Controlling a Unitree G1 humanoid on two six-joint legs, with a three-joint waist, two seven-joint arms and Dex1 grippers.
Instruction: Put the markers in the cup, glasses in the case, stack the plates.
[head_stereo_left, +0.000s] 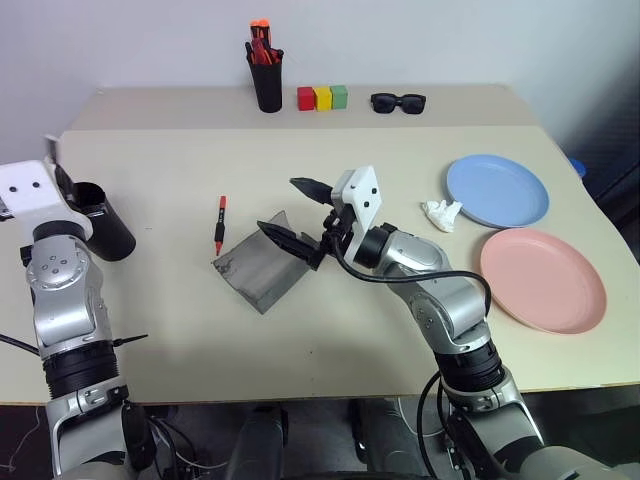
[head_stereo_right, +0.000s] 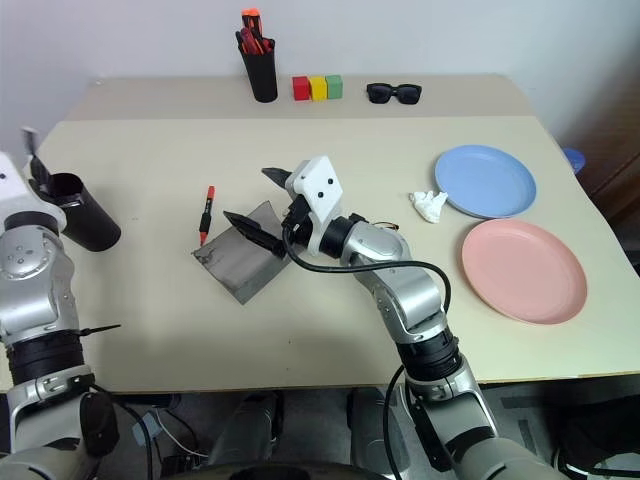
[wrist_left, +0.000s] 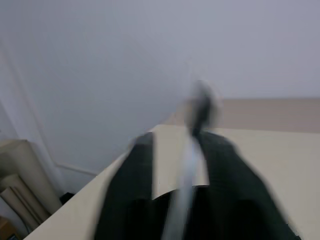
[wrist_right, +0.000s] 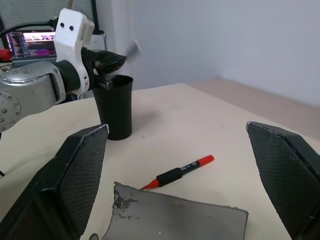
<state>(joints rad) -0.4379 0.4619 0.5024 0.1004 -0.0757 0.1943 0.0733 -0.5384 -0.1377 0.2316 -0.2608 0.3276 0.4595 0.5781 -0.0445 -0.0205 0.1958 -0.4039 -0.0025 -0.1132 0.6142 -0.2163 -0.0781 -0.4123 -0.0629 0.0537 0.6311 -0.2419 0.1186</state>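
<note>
Right end effector (head_stereo_left: 297, 216) hovers with its fingers wide apart over the open grey hard case (head_stereo_left: 258, 267) mid-surface — the black marker with a red-orange cap (head_stereo_left: 220, 224) lies just beside it. Left end effector (wrist_right: 107, 70), state unclear, hangs above the black plastic cup (head_stereo_left: 100, 220) near the surface's left edge.

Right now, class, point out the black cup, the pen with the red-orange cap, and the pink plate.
black cup (wrist_right: 114, 112), right wrist view, middle of its side wall.
pen with the red-orange cap (head_stereo_left: 220, 226), left eye view, mid-barrel.
pink plate (head_stereo_left: 543, 279), left eye view, bare centre.
</note>
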